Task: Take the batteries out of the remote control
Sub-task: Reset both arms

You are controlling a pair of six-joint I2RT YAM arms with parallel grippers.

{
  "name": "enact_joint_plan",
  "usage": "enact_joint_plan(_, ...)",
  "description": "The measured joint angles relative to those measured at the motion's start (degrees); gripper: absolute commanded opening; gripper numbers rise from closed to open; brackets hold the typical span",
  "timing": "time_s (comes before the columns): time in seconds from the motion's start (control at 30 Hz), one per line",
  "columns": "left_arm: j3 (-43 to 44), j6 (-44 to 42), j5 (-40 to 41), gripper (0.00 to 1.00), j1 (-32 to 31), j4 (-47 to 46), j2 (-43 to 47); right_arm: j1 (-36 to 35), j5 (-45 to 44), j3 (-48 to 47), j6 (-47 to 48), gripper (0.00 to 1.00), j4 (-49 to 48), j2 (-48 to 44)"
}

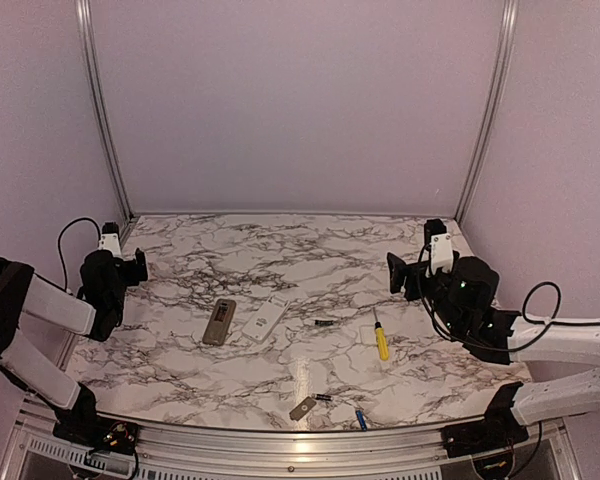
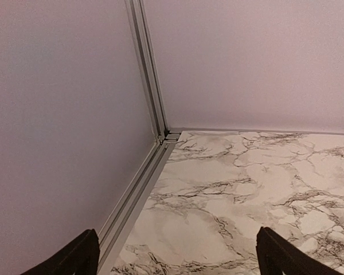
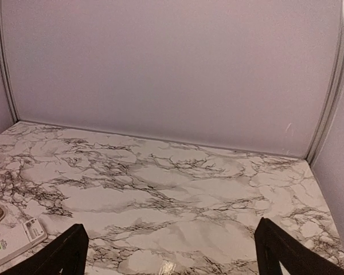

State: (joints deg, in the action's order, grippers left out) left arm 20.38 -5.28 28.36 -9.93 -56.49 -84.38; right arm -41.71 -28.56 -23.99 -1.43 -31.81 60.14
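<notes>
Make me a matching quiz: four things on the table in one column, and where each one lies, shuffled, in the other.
1 dark remote
2 screwdriver
3 blue battery
4 cover plate

A just left of the white remote
B mid-table, right side
C near edge, just left of a dark battery
D near edge, right end of the group there

Pairs: 1-A, 2-B, 3-D, 4-C

Both arms sit folded out at the sides, the left arm (image 1: 40,310) far left and the right arm (image 1: 540,335) far right. The left gripper (image 1: 137,264) and right gripper (image 1: 396,272) point toward the back wall, jaws spread wide, holding nothing.
</notes>
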Motion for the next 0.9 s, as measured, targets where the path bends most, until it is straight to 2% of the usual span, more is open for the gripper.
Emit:
enact_joint_plan(0.27, 0.22, 1.01, -4.46, 0.98, 1.46, -1.01, -1.33, 0.0, 0.11, 0.0, -1.51, 0.99, 2.43, -0.02)
enact_joint_plan(0.7, 1.38, 2.69, -5.88, 0.98, 2.6, -0.7, -2.29, 0.0, 1.22, 0.0, -1.81, 0.99, 4.09, -0.22)
enact_joint_plan(0.77, 0.98, 2.71, -7.98, 0.94, 3.19, -1.6, -2.27, 0.0, 1.27, 0.0, -1.81, 0.99, 4.26, -0.39)
enact_joint_plan(0.9, -4.68, 3.17, -15.21, 0.96, 6.64, -9.03, -2.45, 0.0, 1.33, 0.0, -1.9, 0.99, 4.44, -0.61)
